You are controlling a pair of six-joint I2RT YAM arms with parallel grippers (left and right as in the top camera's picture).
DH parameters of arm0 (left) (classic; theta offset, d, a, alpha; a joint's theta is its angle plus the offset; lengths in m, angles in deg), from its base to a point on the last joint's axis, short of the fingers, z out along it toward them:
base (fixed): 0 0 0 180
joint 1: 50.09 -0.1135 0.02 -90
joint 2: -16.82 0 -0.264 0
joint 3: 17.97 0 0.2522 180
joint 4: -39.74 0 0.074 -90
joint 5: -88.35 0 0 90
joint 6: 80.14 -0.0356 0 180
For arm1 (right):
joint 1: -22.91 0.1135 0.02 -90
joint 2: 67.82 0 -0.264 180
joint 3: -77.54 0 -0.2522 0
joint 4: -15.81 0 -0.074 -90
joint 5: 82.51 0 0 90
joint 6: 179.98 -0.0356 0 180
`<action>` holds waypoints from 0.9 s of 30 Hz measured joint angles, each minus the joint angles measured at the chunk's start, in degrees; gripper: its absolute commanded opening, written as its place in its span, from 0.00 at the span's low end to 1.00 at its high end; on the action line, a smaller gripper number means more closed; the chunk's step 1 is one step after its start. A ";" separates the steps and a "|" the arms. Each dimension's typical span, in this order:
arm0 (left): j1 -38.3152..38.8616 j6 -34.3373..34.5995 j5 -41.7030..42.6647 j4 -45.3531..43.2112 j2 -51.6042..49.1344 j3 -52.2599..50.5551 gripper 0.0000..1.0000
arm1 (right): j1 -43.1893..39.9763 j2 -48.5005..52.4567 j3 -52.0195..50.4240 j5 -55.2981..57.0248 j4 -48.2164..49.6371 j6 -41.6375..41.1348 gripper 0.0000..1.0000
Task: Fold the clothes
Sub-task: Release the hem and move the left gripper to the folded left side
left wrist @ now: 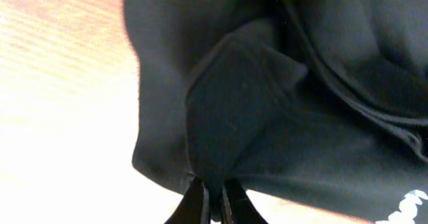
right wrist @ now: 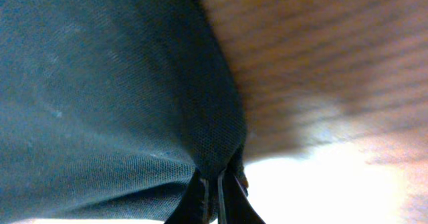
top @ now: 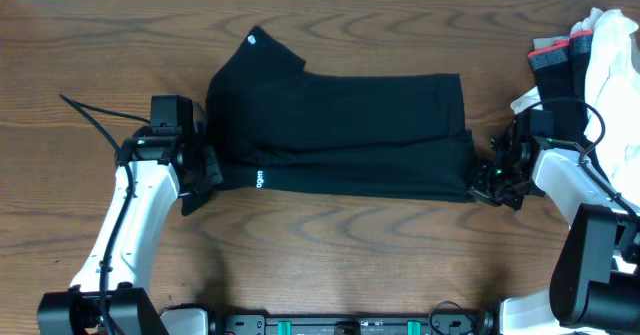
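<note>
Clothes (top: 350, 125), one black T-shirt, are lying folded into a long band running left to right across the middle of the bench (top: 350, 255). One sleeve is sticking out toward the far left, with a small white mark on it. White lettering is showing on the near edge, toward the left.

Left gripper (left wrist: 214, 189) is sitting at the shirt's near-left corner, jaws closed and pinching a bunched fold of the black fabric.

Right gripper (right wrist: 212, 180) is sitting at the near-right corner, jaws likewise closed, with the fabric edge pinched between them.

Black garment with a grey-and-red band (top: 555, 55) and white cloth (top: 612, 45) are lying piled at the bench's far right, apart from the shirt.
</note>
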 measured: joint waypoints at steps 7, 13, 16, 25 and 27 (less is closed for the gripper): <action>-3.61 2.19 -3.80 2.89 0.00 0.00 0.06 | 0.02 -0.44 0.09 3.78 -2.12 -1.11 0.01; -5.95 3.89 -5.86 5.60 0.00 0.00 0.40 | -0.02 -0.55 0.09 5.51 -2.38 -1.42 0.19; -6.34 4.52 -6.97 5.95 0.00 0.00 0.47 | -0.26 -0.52 0.07 7.72 -2.47 -1.53 0.40; -6.27 3.26 -4.52 3.04 0.00 0.00 0.47 | -0.52 -0.50 0.31 10.60 -5.14 -1.51 0.50; -5.92 1.40 -1.90 1.99 0.00 0.00 0.47 | -0.52 -0.55 0.94 10.47 -5.79 -1.27 0.50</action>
